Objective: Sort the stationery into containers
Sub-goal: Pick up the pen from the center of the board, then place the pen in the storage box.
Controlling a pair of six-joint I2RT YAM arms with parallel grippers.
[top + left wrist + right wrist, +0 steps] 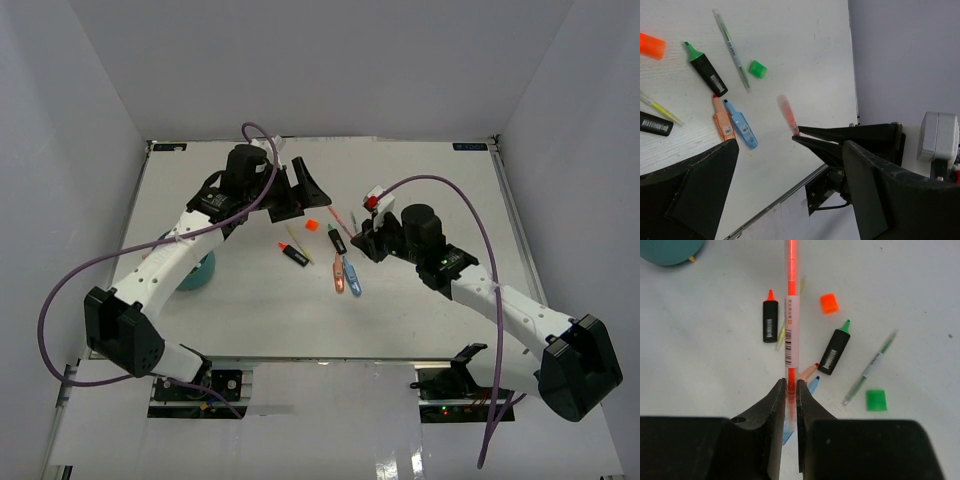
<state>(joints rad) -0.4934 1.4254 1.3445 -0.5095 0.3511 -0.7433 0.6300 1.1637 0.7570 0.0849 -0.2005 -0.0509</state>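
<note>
My right gripper (791,383) is shut on the end of a thin orange pen (791,300), which sticks out over the table toward the teal tub (670,250). In the top view this gripper (363,233) is right of the scattered stationery, and the tub (197,273) sits half hidden under the left arm. On the table lie a black marker with an orange tip (770,321), one with a green tip (834,353), an orange cap (829,303), a green cap (876,400) and a green pen (870,367). My left gripper (298,198) hangs open and empty behind them.
An orange tube (340,275) and a blue tube (352,278) lie side by side near the middle. A thin yellow pen (300,243) lies beside the orange-tipped marker. White walls close in the table at the back and both sides.
</note>
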